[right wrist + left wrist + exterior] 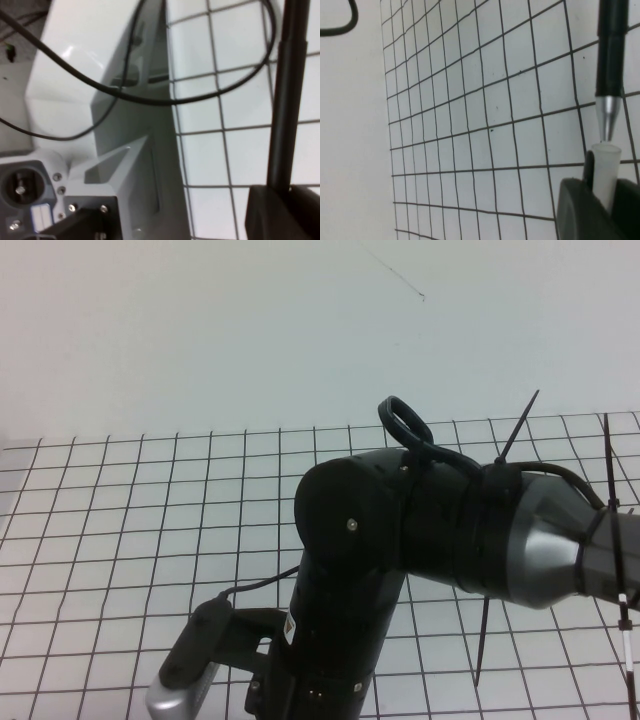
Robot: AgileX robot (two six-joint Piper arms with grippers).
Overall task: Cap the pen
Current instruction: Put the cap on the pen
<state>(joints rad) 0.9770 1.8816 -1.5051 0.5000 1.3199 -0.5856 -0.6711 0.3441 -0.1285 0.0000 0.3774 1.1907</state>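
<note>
the high view is looking down at a table (150, 540) covered in a white sheet with a black grid, and most of the lower middle is being blocked by a big black arm joint (350, 560) with a silver-grey link running off to the right edge. a black cable is looping above that joint and cable ties are sticking out from it. neither tool is showing in this view.

in the left wrist view the left tool (600, 210) is sitting at the lower corner of the picture, its dark fingers (580, 210) pinched on a pale, translucent cap (606, 170) that is standing up between them with its open end facing away from the tool. the pen (611, 65) is hanging over the gridded table with its black barrel and silver cone pointing straight at the cap's mouth; the tip is right at the opening, and whether it is touching the rim or just short of it is not clear.

in the right wrist view the right tool (285, 212) is clenched around the pen's black barrel (287, 100), which is rising out of its dark fingers as a long straight rod. beside it a white robot base (100, 125) is standing on the table edge, with black cables (150, 97) curving across in front.
</note>
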